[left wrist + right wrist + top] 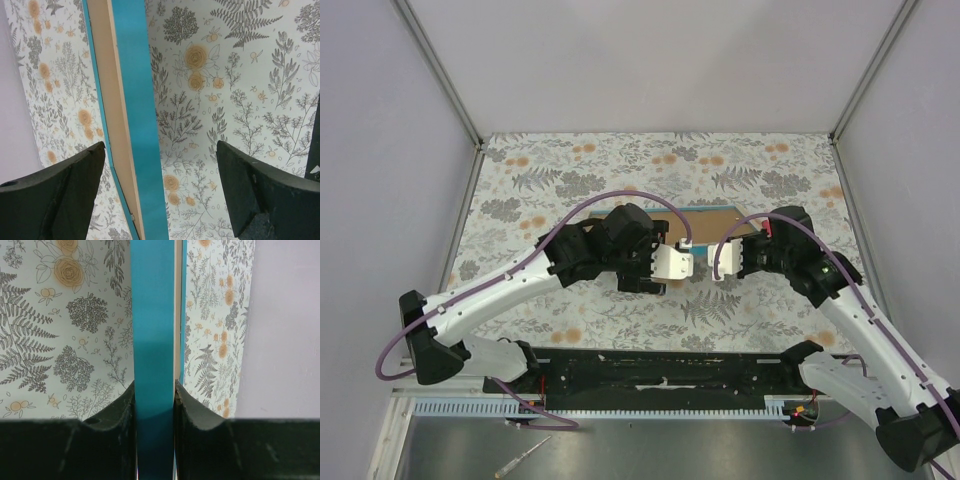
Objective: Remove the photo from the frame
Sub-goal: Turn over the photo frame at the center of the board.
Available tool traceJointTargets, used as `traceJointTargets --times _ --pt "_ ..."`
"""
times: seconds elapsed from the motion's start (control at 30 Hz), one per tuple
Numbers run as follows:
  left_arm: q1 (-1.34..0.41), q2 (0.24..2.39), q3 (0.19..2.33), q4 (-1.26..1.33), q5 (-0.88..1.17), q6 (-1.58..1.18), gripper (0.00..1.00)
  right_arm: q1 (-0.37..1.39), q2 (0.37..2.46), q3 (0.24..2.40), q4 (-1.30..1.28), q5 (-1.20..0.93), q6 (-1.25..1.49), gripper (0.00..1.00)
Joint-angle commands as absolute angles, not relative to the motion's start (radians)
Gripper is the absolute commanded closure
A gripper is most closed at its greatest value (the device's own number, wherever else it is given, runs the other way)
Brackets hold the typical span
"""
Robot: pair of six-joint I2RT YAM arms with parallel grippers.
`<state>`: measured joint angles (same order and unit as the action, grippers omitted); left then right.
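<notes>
The frame [705,209] is held up off the floral cover between my two arms, tilted so its blue top edge faces the camera. Inside that edge only a brown board [712,220] shows; the photo's printed side is hidden. My right gripper [725,262] is shut on the frame's blue border [152,315], which fills the gap between the fingertips [154,410]. My left gripper [672,262] stands wide open [160,192]. The frame's blue and light-wood edge [137,125] passes between its fingers [60,200], closer to the left one and touching neither.
A floral-patterned cover [620,170] lies over the table. Pale walls [380,120] with metal posts close in the left, right and back. The arms' black base rail [660,370] runs along the near edge. Purple cables loop over both arms.
</notes>
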<state>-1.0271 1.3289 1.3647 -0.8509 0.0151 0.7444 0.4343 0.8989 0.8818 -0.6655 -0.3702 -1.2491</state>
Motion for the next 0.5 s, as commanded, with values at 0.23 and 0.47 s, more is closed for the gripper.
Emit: traceJointTargets --times 0.23,0.47 --pt "-1.031 1.279 1.238 -0.604 -0.132 0.815 0.13 0.428 0.907 0.960 -0.712 -0.471 -1.203 1.00" --pt "-1.031 1.279 1.204 -0.577 -0.147 0.827 0.33 0.420 0.911 0.977 -0.715 -0.472 -1.200 1.00"
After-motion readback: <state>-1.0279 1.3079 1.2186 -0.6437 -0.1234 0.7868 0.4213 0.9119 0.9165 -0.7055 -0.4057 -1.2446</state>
